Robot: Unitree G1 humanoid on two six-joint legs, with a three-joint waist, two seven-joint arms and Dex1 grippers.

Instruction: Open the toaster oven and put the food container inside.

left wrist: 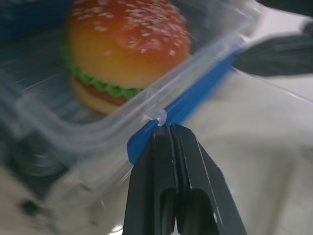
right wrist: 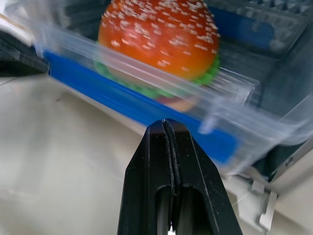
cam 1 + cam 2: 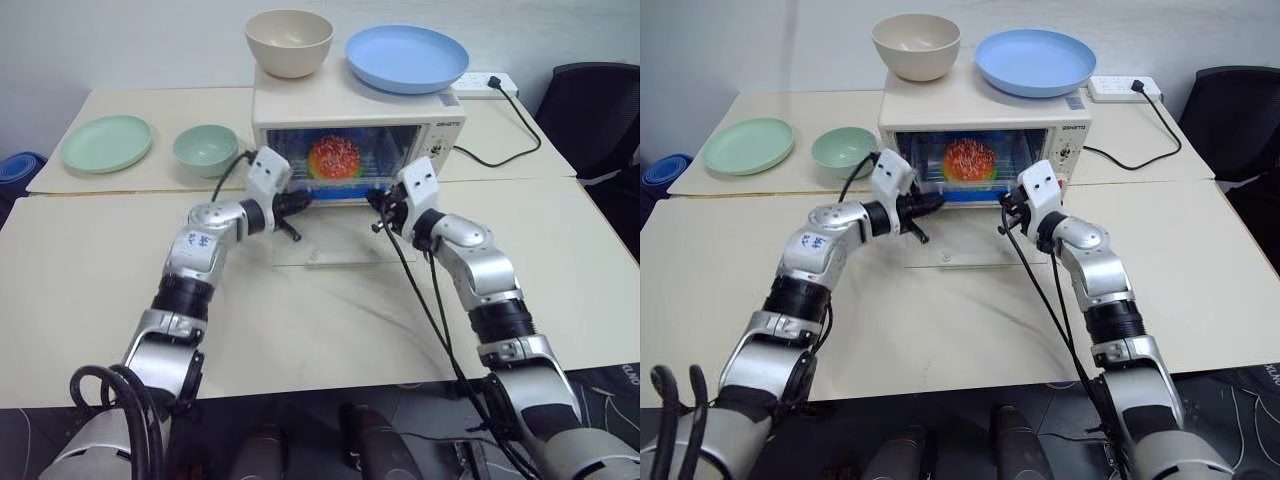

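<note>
The cream-white toaster oven (image 3: 440, 125) stands at the middle back of the table. Its glass door (image 3: 330, 245) lies folded down flat in front of it. The food container (image 3: 335, 160), a clear box with blue clips and a sesame-bun burger inside, sits in the oven's mouth. My left gripper (image 3: 300, 203) is shut, its tips against the container's near left corner by a blue clip (image 1: 195, 93). My right gripper (image 3: 378, 203) is shut too, its tips (image 2: 166, 123) just short of the blue edge at the container's right side.
A cream bowl (image 3: 289, 42) and a blue plate (image 3: 406, 58) rest on top of the oven. A green plate (image 3: 107, 143) and a green bowl (image 3: 205, 149) sit at the back left. A power strip (image 3: 487, 84) with a black cable lies back right, near a black chair (image 3: 600, 110).
</note>
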